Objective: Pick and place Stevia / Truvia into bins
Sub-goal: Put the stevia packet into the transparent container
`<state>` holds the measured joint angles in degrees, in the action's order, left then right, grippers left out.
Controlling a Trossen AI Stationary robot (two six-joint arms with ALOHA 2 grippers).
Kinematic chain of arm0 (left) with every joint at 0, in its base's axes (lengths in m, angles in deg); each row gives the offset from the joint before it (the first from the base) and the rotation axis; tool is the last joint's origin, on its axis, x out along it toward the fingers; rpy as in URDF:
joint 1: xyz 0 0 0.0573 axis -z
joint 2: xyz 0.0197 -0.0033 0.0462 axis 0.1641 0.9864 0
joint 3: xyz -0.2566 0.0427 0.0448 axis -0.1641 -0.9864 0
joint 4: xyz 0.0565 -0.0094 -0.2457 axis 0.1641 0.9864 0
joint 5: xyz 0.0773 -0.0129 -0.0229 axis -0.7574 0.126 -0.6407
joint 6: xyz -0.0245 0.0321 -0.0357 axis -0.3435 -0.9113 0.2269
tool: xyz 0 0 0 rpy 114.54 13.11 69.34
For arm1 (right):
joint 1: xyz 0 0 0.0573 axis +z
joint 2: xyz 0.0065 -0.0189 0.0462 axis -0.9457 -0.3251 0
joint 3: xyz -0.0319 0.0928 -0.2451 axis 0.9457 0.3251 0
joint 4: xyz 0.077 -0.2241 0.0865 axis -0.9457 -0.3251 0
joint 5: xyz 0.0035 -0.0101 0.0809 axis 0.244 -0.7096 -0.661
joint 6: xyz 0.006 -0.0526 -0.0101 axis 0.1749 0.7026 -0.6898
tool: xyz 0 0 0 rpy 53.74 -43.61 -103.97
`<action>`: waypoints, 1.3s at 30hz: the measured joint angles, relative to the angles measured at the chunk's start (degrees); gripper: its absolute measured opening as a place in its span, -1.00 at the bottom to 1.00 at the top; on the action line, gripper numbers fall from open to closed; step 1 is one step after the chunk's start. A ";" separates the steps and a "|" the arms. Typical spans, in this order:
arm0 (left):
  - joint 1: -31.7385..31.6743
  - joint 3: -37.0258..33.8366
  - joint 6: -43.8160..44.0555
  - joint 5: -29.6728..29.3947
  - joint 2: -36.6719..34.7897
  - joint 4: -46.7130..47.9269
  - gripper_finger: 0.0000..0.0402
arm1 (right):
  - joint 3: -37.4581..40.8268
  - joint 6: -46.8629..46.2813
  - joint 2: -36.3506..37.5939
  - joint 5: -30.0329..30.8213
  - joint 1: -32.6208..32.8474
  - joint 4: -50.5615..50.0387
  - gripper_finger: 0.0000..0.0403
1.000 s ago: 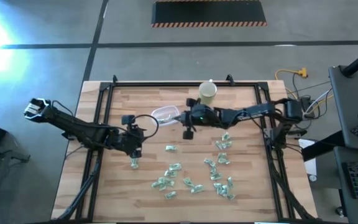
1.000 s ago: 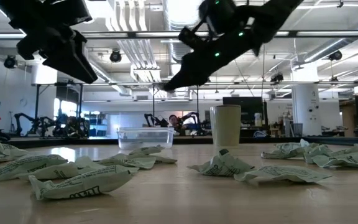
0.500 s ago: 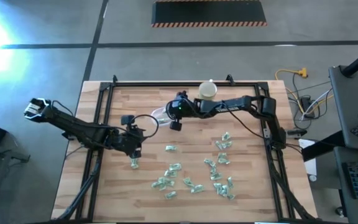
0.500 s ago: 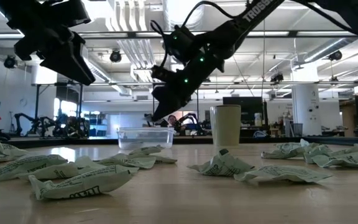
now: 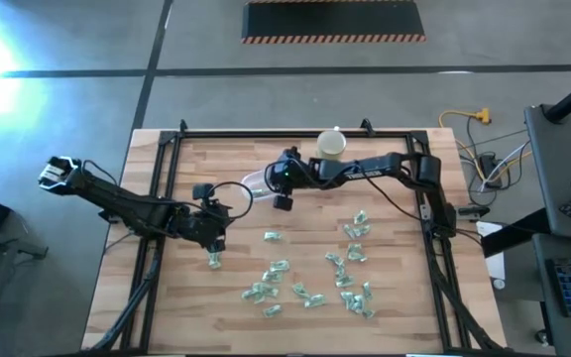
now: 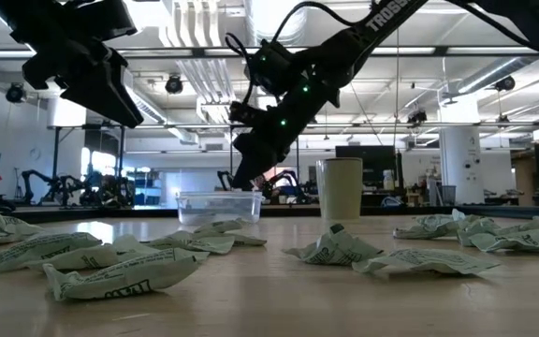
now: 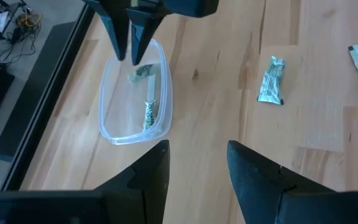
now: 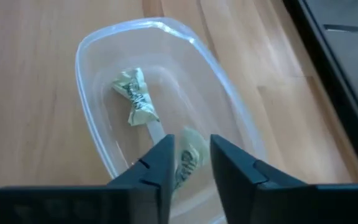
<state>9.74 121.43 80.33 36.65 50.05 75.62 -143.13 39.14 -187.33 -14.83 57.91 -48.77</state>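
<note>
R gripper point(image 8: 190, 163) hangs right over the clear tub point(image 8: 92, 134), fingers spread a little w/ a sachet point(image 8: 187, 158) in the gap, prob. just let go so it drops inside. Another sachet point(image 8: 134, 99) lies in the tub already. L gripper point(image 7: 197, 168) hovers nearby above bare wood, fingers apart, holding nothing, likely waiting so the 2 arms don't clash. Most sachets point(image 5: 310, 283) are scattered on the table point(image 5: 404, 317), well apart from the tub, beside the cup point(image 5: 331, 145).

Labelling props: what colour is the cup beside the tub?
Beige cup, plain, no pattern; clearest in the high view.
</note>
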 joint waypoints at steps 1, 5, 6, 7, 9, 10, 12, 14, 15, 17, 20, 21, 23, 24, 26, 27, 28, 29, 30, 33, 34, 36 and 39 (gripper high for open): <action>0.00 -0.01 0.02 0.00 0.00 0.00 -0.28 | 0.00 0.02 0.28 0.07 -0.04 -0.14 -0.46; 0.00 -0.01 0.14 0.53 0.00 0.01 -0.28 | 0.02 1.41 2.54 0.13 0.17 -3.06 -0.29; 0.00 -0.01 0.46 1.48 0.00 0.00 -0.28 | 0.02 1.94 3.52 0.00 0.52 -4.31 -0.26; 0.00 -0.04 1.08 2.59 0.00 0.00 -0.28 | 0.02 2.47 4.80 -0.70 0.94 -6.43 -0.24; 0.00 -0.18 2.34 5.29 0.02 0.11 -0.28 | 0.04 3.11 7.55 -2.70 2.22 -11.01 -0.22; 0.00 -0.26 2.93 7.00 0.08 0.10 -0.28 | 0.04 3.45 9.02 -3.82 3.04 -13.44 -0.21; 0.16 -0.51 3.13 11.28 0.11 0.56 -0.28 | 0.25 3.82 12.08 -5.63 4.80 -18.29 -0.21; 0.49 -0.68 3.38 15.41 0.13 0.63 -0.28 | 1.15 4.01 15.41 -5.90 6.92 -21.47 -0.22; 0.70 -0.71 3.89 17.02 0.13 0.78 -0.28 | 1.84 4.22 16.99 -5.88 8.12 -22.88 -0.23; 1.26 -0.71 5.45 19.23 0.13 1.56 -0.29 | 3.35 4.26 20.27 -5.86 10.49 -23.62 -0.25; 2.63 -0.73 7.69 20.92 0.13 3.62 -0.29 | 6.64 4.17 24.96 -5.87 14.33 -23.83 -0.27; 3.36 -0.75 8.84 20.94 0.13 4.83 -0.29 | 7.81 4.02 26.50 -5.88 15.50 -23.70 -0.28; 5.02 -0.95 10.72 21.32 0.78 5.77 -0.29 | 10.57 2.99 29.44 -5.85 17.94 -23.42 -0.30; 5.97 -1.19 11.73 21.46 1.12 6.25 -0.29 | 11.84 2.45 30.84 -5.81 18.99 -22.83 -0.30; 8.05 -1.79 14.25 22.04 1.99 7.12 -0.29 | 14.77 1.23 33.33 -5.46 21.33 -22.29 -0.32; 8.98 -1.92 15.50 22.18 2.63 7.04 -0.29 | 16.39 0.86 34.70 -5.34 22.25 -21.68 -0.33; 9.84 -2.11 16.69 22.31 3.14 6.94 -0.29 | 18.05 0.50 35.86 -5.36 23.24 -20.99 -0.34; 10.72 -2.34 17.99 22.29 3.80 7.33 -0.29 | 19.72 -0.04 37.00 -5.38 24.13 -19.96 -0.34; 11.53 -2.37 19.38 22.25 4.48 7.56 -0.29 | 21.46 -0.47 38.41 -5.36 24.81 -18.94 -0.35; 13.65 -2.41 22.15 22.29 6.52 6.91 -0.29 | 26.47 -2.20 42.07 -4.74 26.37 -15.57 -0.38; 14.24 -2.33 22.64 22.32 7.28 6.79 -0.29 | 27.99 -2.91 43.27 -3.92 26.82 -14.48 -0.38; 15.42 -2.28 23.92 22.33 8.84 5.65 -0.29 | 31.05 -3.85 45.48 -2.74 27.49 -12.73 -0.40; 16.96 -2.28 25.72 22.27 11.49 5.01 -0.29 | 35.28 -4.97 48.61 -1.87 27.90 -9.74 -0.42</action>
<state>26.69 119.14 106.06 58.92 61.54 80.63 -107.85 34.16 -138.72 -16.70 85.81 -58.51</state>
